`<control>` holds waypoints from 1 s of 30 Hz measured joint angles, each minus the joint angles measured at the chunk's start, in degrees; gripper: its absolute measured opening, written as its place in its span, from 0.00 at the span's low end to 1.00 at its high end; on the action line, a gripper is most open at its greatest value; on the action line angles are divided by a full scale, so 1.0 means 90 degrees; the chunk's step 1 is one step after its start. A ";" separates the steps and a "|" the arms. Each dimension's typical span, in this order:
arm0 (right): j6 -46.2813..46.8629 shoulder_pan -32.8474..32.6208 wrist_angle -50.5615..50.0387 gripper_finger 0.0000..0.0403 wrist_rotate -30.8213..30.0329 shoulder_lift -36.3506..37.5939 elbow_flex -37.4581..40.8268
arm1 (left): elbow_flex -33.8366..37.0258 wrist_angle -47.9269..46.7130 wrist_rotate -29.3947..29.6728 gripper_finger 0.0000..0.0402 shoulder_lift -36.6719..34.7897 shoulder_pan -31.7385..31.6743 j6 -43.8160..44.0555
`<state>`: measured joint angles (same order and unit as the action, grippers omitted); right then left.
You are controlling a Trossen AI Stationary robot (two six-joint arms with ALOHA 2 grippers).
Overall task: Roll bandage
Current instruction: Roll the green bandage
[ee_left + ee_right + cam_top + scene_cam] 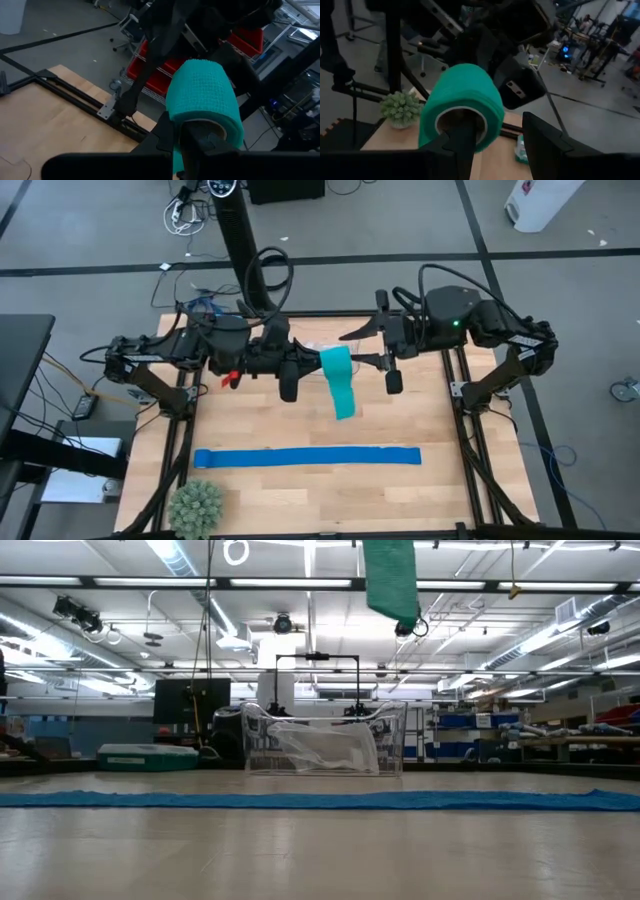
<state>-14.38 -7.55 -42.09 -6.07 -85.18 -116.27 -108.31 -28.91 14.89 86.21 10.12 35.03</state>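
While you look down from above, your bandage (pixel 337 370) sits as a teal roll held up over the table's (pixel 300 490) centre toward 12 o'clock, its loose tail hanging toward 6. Your left gripper (pixel 305 365) comes at the roll from 9 o'clock, pinched nearly closed on its core. Your right gripper (pixel 372 361) meets it from 3 o'clock, one finger (pixel 462 142) inside the core, the other outside, jaws fairly wide. Blue strip (pixel 307 457) lies flat below; spiky green ball (pixel 196 506) at 7 o'clock.
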 joint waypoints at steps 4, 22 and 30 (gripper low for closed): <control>-0.0317 -0.0005 0.0179 0.38 0.0050 -0.0082 -0.0007 | 0.0000 0.0049 -0.0182 0.05 0.0000 -0.0003 0.0021; 0.0265 -0.0022 0.0155 0.03 0.0579 -0.0193 0.0002 | 0.0000 -0.0198 0.0081 0.24 -0.0101 -0.0077 -0.0400; 0.0646 -0.0027 -0.0065 0.00 0.0533 0.0075 0.0004 | -0.0485 -0.0566 0.0149 0.46 -0.0455 -0.0229 -0.0991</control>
<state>-8.56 -7.79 -42.67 -1.27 -84.51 -116.23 -112.68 -34.01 16.24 82.12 8.06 26.10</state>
